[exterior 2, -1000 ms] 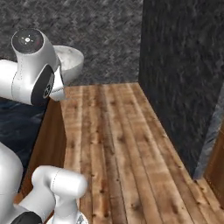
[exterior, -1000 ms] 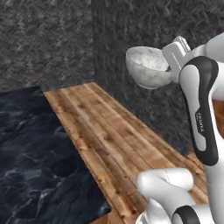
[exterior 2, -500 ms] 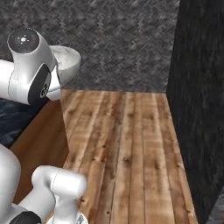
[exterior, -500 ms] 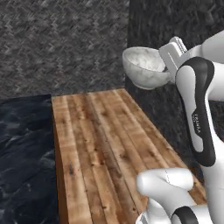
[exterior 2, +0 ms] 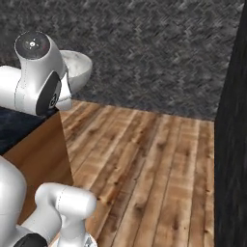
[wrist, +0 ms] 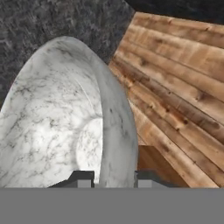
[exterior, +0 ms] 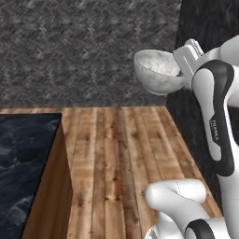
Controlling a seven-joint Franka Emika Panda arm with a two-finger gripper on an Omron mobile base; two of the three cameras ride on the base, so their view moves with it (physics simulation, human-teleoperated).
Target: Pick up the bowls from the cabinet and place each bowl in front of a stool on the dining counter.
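Observation:
A white-grey marbled bowl [exterior: 158, 72] hangs in the air, high above the wooden floor, with my gripper [exterior: 181, 74] shut on its rim. In the right base view the bowl [exterior 2: 79, 67] peeks out from behind my arm. The hand view has the bowl [wrist: 57, 122] up close, its rim running between the two fingertips [wrist: 83, 177] of the gripper [wrist: 114, 178]. The dining counter [exterior: 23, 149], black marbled top on a reddish-brown wood side, lies low at the left, and its corner [exterior 2: 34, 144] sits under my arm. The cabinet and the stool are out of view.
Plank floor [exterior: 121, 154] stretches ahead to a dark grey woven-pattern wall [exterior: 70, 51]. A tall black panel [exterior: 210, 28] stands at the right, also at the right edge [exterior 2: 234, 144] of the right base view.
The whole picture has swung, so the base has turned; the wall now faces me and the counter sits lower left. The bowl stays in the gripper as before.

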